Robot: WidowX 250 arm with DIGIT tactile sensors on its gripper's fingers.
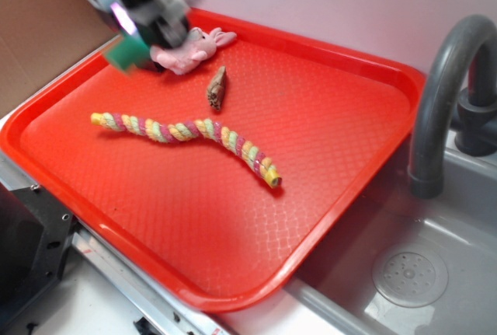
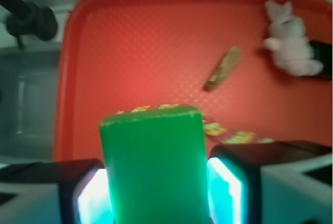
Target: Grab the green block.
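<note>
The green block [image 2: 153,167] fills the lower middle of the wrist view, held between my two lit pads [image 2: 223,187]. My gripper [image 2: 156,193] is shut on it. In the exterior view the gripper [image 1: 136,40] hangs blurred above the far left corner of the red tray [image 1: 326,141], with the green block [image 1: 124,55] showing under its fingers, lifted off the tray surface. The multicoloured rope [image 1: 186,137] lies across the tray's middle; part of the rope [image 2: 234,135] shows just beyond the block in the wrist view.
A pink plush bunny [image 1: 190,49] lies at the tray's far edge beside the gripper. A small brown cone-shaped piece [image 1: 217,88] sits near it. A grey faucet [image 1: 446,94] and sink basin [image 1: 411,273] are to the right of the tray.
</note>
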